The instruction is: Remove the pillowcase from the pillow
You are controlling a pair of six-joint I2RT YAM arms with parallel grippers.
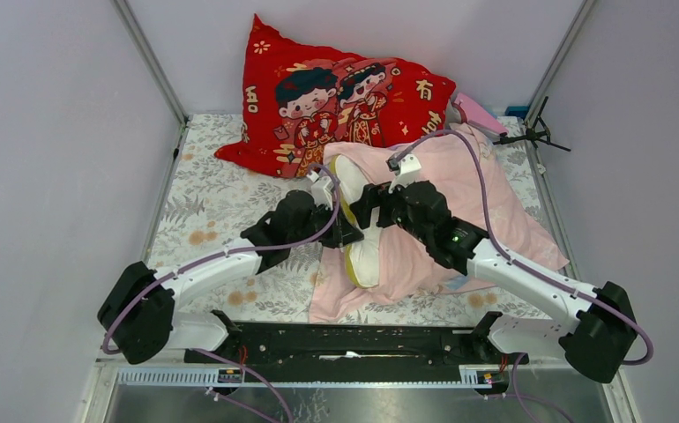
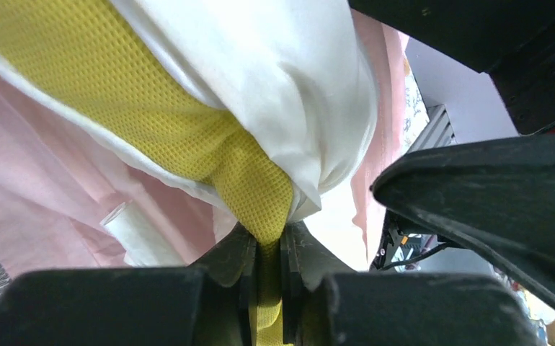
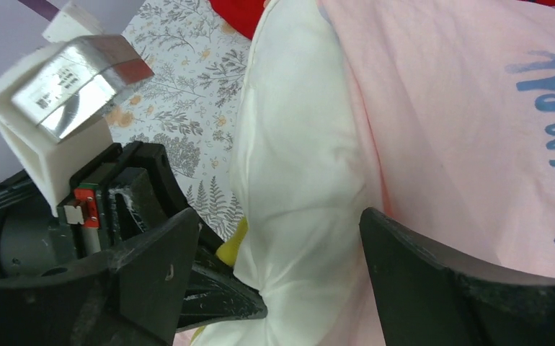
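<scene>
The cream-white pillow (image 1: 364, 257) with its yellow edge sticks out of the left end of the pale pink pillowcase (image 1: 495, 207) at mid-table. My left gripper (image 2: 267, 249) is shut on the pillow's yellow mesh edge (image 2: 159, 108), white pillow cloth (image 2: 296, 79) bulging above it and pink pillowcase (image 2: 29, 194) behind. My right gripper (image 3: 278, 238) stands open just above the white pillow (image 3: 303, 166), its fingers either side of the puckered cloth and holding nothing. The pillowcase (image 3: 462, 130) with blue lettering lies to its right. In the top view both grippers meet at the pillow's exposed end (image 1: 358, 220).
A big red cushion (image 1: 336, 101) printed with a cartoon couple leans at the back, touching the pillowcase. A leaf-patterned cover (image 1: 212, 203) lies over the table. A pink object (image 1: 477, 113) and a small black stand (image 1: 539, 134) sit at the back right. Walls close in on both sides.
</scene>
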